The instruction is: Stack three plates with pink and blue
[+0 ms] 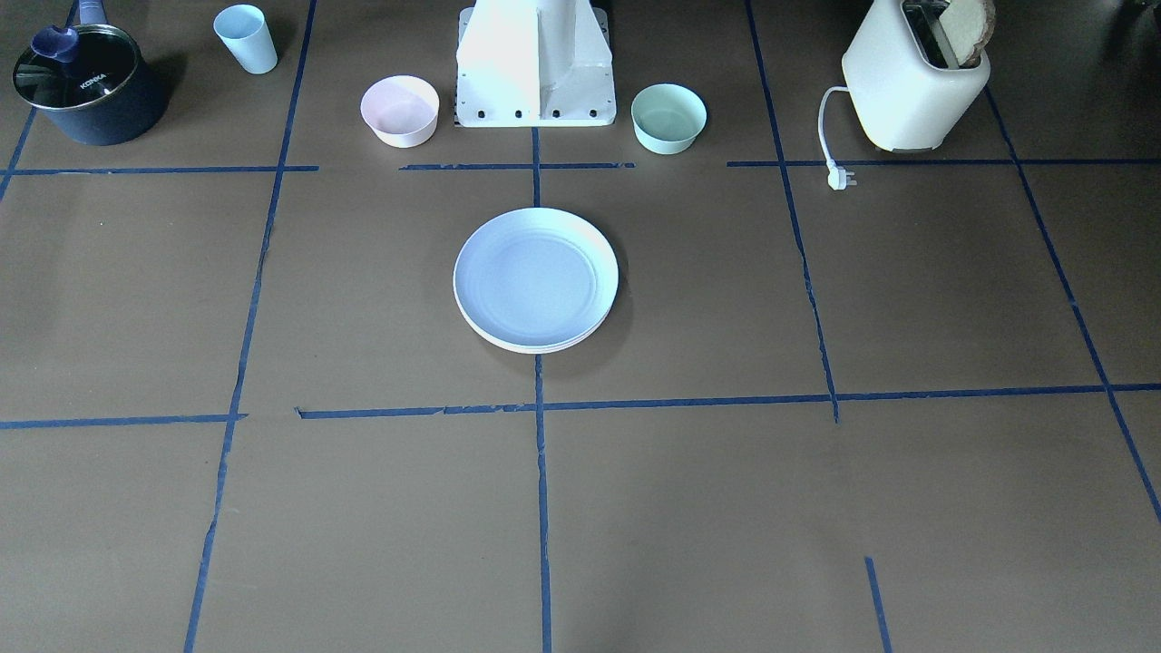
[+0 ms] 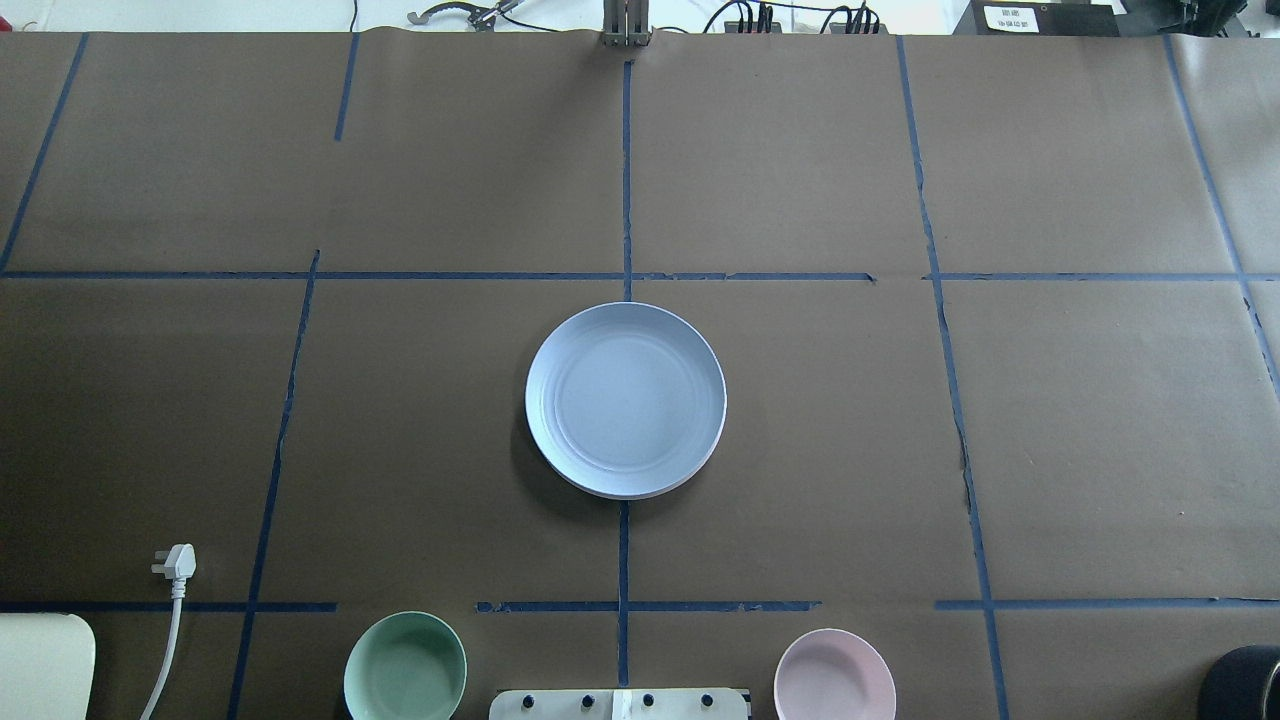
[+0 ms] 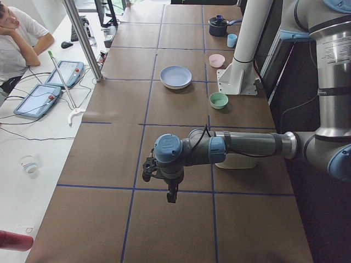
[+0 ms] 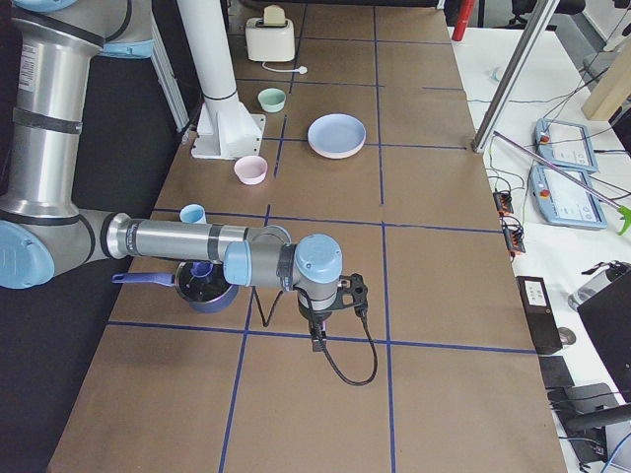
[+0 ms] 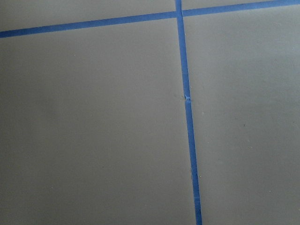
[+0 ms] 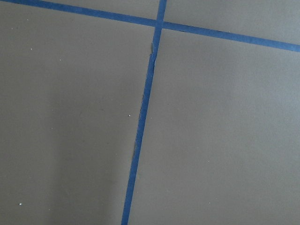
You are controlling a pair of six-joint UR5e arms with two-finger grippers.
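Note:
The three plates sit as one stack at the table's middle. The light blue plate [image 1: 535, 272] [image 2: 625, 398] is on top. A thin pale pink rim [image 4: 336, 154] shows under it, and a cream rim [image 1: 535, 346] at the bottom. My left gripper [image 3: 172, 193] hangs over bare table near the left end, far from the stack. My right gripper [image 4: 317, 340] hangs over bare table near the right end. Both show only in the side views, so I cannot tell whether they are open or shut. The wrist views show only brown paper and blue tape.
A small pink bowl [image 1: 400, 111] and a mint-green bowl [image 1: 668, 118] flank the robot base [image 1: 535, 68]. A toaster [image 1: 912, 82] with bread and its loose plug [image 1: 841, 179] stand on my left. A dark pot [image 1: 86, 86] and a blue cup [image 1: 246, 38] stand on my right.

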